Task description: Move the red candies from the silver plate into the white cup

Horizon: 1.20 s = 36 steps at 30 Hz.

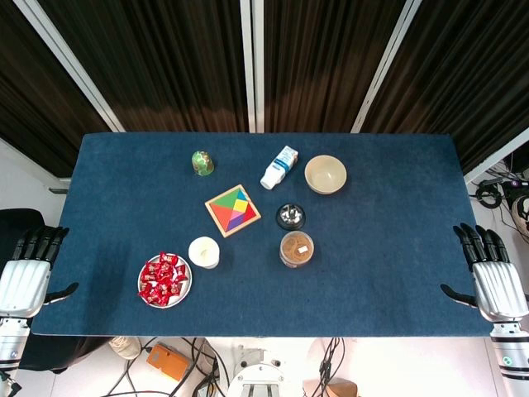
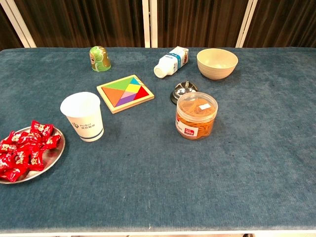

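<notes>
Several red wrapped candies point(image 1: 162, 279) point(image 2: 22, 149) lie piled on a silver plate point(image 1: 184, 289) point(image 2: 53, 157) near the table's front left. Just right of the plate and a little further back, a white paper cup point(image 1: 204, 252) point(image 2: 84, 117) stands upright and looks empty. My left hand point(image 1: 26, 273) hangs off the table's left edge, fingers apart, holding nothing. My right hand point(image 1: 494, 275) is off the right edge, likewise spread and empty. Neither hand shows in the chest view.
On the blue table point(image 1: 388, 265) are a coloured tangram puzzle point(image 1: 232, 209), a clear tub of orange rubber bands point(image 2: 196, 115), a service bell point(image 2: 183, 91), a beige bowl point(image 2: 217, 62), a milk bottle lying down point(image 2: 171, 61) and a green can point(image 2: 99, 58).
</notes>
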Available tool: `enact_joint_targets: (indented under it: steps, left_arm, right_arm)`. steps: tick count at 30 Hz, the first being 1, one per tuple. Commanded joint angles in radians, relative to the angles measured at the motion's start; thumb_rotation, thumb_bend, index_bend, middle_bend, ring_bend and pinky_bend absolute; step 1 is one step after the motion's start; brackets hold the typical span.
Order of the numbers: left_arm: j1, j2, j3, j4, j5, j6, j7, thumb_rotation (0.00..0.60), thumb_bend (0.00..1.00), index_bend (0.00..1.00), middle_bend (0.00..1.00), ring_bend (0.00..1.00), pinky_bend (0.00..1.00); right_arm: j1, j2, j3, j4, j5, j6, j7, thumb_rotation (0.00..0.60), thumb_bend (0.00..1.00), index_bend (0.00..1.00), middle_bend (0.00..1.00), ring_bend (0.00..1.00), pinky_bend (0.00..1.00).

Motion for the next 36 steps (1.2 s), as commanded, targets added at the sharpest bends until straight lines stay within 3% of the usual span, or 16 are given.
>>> enact_joint_targets:
  steps: [1, 4, 7, 14, 18, 24, 36]
  left_arm:
    - [-0.001, 0.000, 0.003, -0.002, 0.005, -0.001, -0.016, 0.600, 0.02, 0.09, 0.10, 0.03, 0.00]
    - [-0.001, 0.004, 0.008, -0.011, 0.023, 0.006, -0.040, 0.600, 0.02, 0.10, 0.11, 0.05, 0.00]
    - [-0.006, -0.006, 0.012, -0.010, 0.055, 0.023, -0.037, 0.600, 0.02, 0.15, 0.19, 0.14, 0.04]
    - [-0.064, -0.054, 0.049, -0.005, 0.185, -0.013, 0.006, 0.600, 0.03, 0.27, 0.48, 0.46, 0.56]
    - [-0.119, -0.091, 0.075, -0.004, 0.236, -0.105, 0.076, 0.600, 0.05, 0.30, 0.70, 0.66, 0.74]
    - [-0.179, -0.124, 0.099, -0.028, 0.222, -0.253, 0.150, 0.600, 0.12, 0.32, 0.90, 0.86, 0.81]
    - [-0.199, -0.155, 0.122, -0.030, 0.164, -0.329, 0.163, 0.600, 0.19, 0.36, 0.93, 0.90, 0.82]
  right_arm:
    - [0.002, 0.004, 0.002, -0.008, 0.001, 0.000, -0.005, 0.600, 0.16, 0.00, 0.12, 0.00, 0.10]
    - [-0.001, 0.015, 0.005, -0.019, 0.001, 0.009, -0.006, 0.600, 0.16, 0.00, 0.12, 0.00, 0.10]
    - [-0.008, 0.028, 0.013, -0.027, -0.005, 0.035, -0.006, 0.600, 0.16, 0.00, 0.12, 0.00, 0.10]
    - [-0.034, 0.069, 0.027, -0.051, -0.022, 0.106, 0.011, 0.600, 0.16, 0.00, 0.12, 0.00, 0.10]
    - [-0.043, 0.083, 0.025, -0.063, -0.026, 0.118, 0.015, 0.600, 0.16, 0.00, 0.12, 0.00, 0.10]
    - [-0.048, 0.088, 0.015, -0.068, -0.025, 0.108, 0.020, 0.600, 0.16, 0.00, 0.12, 0.00, 0.10]
    - [-0.049, 0.082, 0.011, -0.064, -0.019, 0.095, 0.020, 0.600, 0.16, 0.00, 0.12, 0.00, 0.10]
